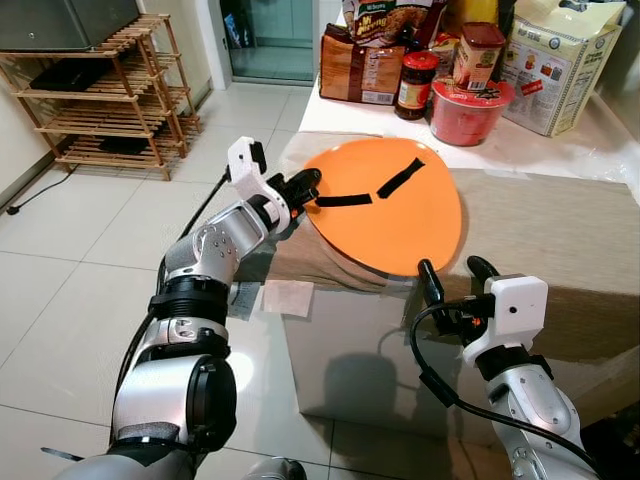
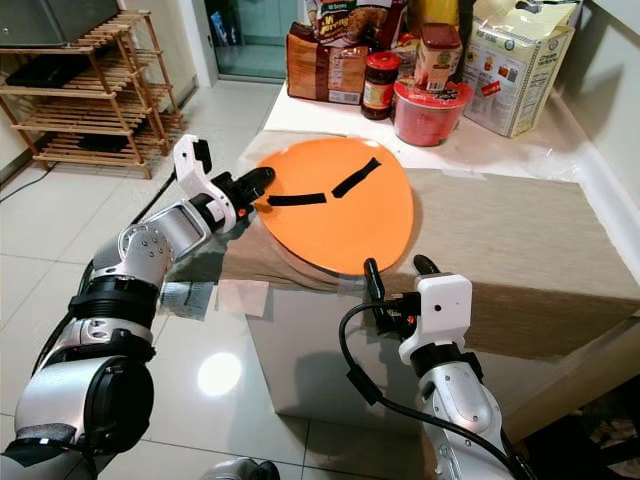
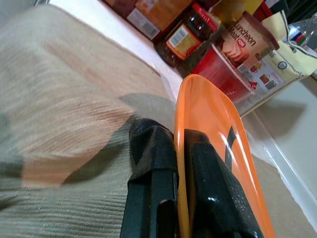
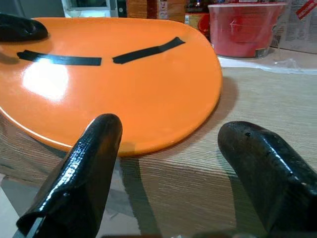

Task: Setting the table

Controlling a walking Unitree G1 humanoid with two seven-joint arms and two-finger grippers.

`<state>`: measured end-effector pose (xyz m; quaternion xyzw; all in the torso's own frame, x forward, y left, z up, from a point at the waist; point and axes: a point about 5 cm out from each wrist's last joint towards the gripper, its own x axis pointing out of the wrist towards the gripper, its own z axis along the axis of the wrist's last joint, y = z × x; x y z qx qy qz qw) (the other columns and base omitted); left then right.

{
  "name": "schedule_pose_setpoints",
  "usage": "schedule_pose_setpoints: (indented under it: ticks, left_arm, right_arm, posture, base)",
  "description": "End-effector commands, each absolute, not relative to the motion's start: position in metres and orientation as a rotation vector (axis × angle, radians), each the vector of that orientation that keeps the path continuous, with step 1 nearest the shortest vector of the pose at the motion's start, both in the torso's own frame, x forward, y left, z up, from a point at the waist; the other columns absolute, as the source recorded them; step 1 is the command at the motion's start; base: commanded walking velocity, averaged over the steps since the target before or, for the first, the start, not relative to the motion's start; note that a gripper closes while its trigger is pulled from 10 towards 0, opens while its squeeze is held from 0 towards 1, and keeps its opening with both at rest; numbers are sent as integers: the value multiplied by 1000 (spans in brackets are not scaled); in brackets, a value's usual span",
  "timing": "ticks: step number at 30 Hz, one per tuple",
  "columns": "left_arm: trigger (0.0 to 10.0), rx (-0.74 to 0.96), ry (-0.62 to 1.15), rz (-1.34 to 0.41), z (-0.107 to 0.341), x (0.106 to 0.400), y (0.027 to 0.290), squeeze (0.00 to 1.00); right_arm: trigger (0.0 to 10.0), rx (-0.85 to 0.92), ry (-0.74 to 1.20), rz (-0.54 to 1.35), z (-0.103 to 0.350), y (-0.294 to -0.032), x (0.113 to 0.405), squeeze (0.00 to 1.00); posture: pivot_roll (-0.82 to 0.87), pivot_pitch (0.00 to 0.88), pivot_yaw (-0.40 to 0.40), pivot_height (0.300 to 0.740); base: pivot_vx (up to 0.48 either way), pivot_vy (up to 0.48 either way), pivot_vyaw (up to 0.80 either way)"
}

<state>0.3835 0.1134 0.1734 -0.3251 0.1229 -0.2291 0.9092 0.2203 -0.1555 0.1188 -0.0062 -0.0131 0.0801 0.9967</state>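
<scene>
The left gripper (image 1: pixel 303 186) has its two black fingers (image 3: pixel 153 173) clamped on the near-left rim of the orange plate (image 1: pixel 385 205), one finger above the rim and one below, as the left wrist view shows edge-on. The plate lies on the beige cloth (image 1: pixel 540 230) covering the bench (image 1: pixel 350 350), its near edge reaching the bench's front corner and slightly tilted up on the held side; two strips of black tape (image 1: pixel 400 180) cross its face. Its long axis seems to run from the near edge away toward the groceries at the back. The right gripper (image 1: pixel 452 272) waits just beside the plate's near-right edge, fingers spread wide apart and empty, pointing along the cloth at the rim without touching it. The left arm therefore already has the plate, and the right sits close enough to take the opposite rim. Behind stand a red bowl (image 1: pixel 470 108), a jar (image 1: pixel 416 82), a luncheon-meat tin (image 1: pixel 478 55) and boxes (image 1: pixel 550 60). A wooden shelf (image 1: pixel 110 90) stands on the tiled floor (image 1: pixel 90 260).
</scene>
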Motion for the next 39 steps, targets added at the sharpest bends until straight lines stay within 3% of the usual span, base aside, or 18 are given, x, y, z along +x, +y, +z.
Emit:
schedule_pose_setpoints:
  ticks: [1, 14, 18, 39]
  left_arm:
    - [0, -598, 161, -425, 194, 391, 127, 0]
    - [0, -577, 132, -377, 195, 394, 141, 0]
    - [0, -476, 88, -388, 195, 391, 139, 0]
    - [0, -332, -34, -415, 189, 375, 126, 0]
  right_arm:
    - [10000, -18, -27, 151, 118, -157, 222, 0]
    - [10000, -21, -25, 153, 117, -157, 224, 0]
    - [10000, -24, -43, 152, 120, -157, 227, 0]
    - [10000, -28, -35, 136, 116, -158, 230, 0]
  posture:
    - [56, 0, 72, 740]
    - [62, 0, 66, 740]
    - [61, 0, 66, 740]
    - [57, 0, 57, 740]
  base:
    - [0, 0, 0]
    - [0, 0, 0]
    - [0, 0, 0]
    - [0, 0, 0]
